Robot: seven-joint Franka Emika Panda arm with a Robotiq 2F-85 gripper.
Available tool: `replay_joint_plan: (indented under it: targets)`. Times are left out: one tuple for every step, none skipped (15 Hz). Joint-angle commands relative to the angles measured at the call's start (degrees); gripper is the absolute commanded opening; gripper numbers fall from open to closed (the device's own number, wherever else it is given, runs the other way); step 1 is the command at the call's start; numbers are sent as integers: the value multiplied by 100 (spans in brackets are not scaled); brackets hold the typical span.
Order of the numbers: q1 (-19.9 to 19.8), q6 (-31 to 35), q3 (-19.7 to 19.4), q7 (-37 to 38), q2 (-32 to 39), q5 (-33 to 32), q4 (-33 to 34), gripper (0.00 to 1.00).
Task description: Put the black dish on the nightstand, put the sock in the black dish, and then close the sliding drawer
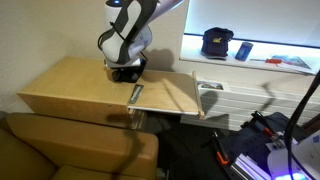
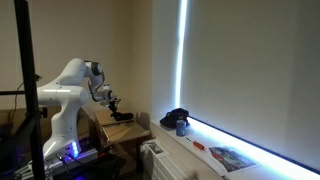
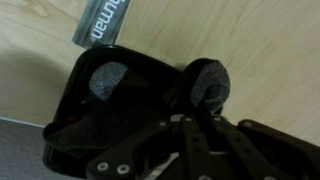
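In the wrist view the black dish (image 3: 72,100) lies on the light tan top of the nightstand (image 3: 270,50). The dark sock (image 3: 108,80) lies in the dish. One grey end rests inside the dish and the other grey end sticks up at the dish's edge, just past my fingertips. My gripper (image 3: 190,118) is right above the dish, with its fingers drawn together on the sock. In an exterior view my gripper (image 1: 126,70) is low over the back of the nightstand (image 1: 70,85). The sliding drawer (image 1: 170,96) stands pulled out beside it.
A grey strip with white lettering (image 3: 100,25) lies next to the dish. A white radiator-like unit (image 1: 228,95) stands past the drawer. A dark cap (image 1: 216,42) sits on the sill above it. A brown padded seat (image 1: 60,150) is in front of the nightstand.
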Motion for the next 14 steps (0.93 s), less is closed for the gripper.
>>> replay_joint_plan:
  targets:
    - [8,-76,206,-86,198,43,320,34]
    - [-66,-104,383,-189,217,119,383,40]
    - [-50,-156,439,-194,236,133,444,46]
    - [-71,-160,533,-211,260,168,500,55]
    - [-54,-195,563,-199,278,171,549,61]
    - [-65,-195,619,-204,286,190,590,69]
    - [-112,-159,722,-247,300,235,633,77]
    - [-28,-229,632,-159,290,198,686,83]
    - [45,-263,533,-79,281,157,733,89]
    - [69,-80,533,-55,211,156,520,71]
    - [69,-99,532,-53,212,153,567,78]
    - [67,-117,529,-51,213,150,599,86]
    - [66,-124,526,-49,214,148,613,89]
    - [66,-128,525,-49,215,148,617,89]
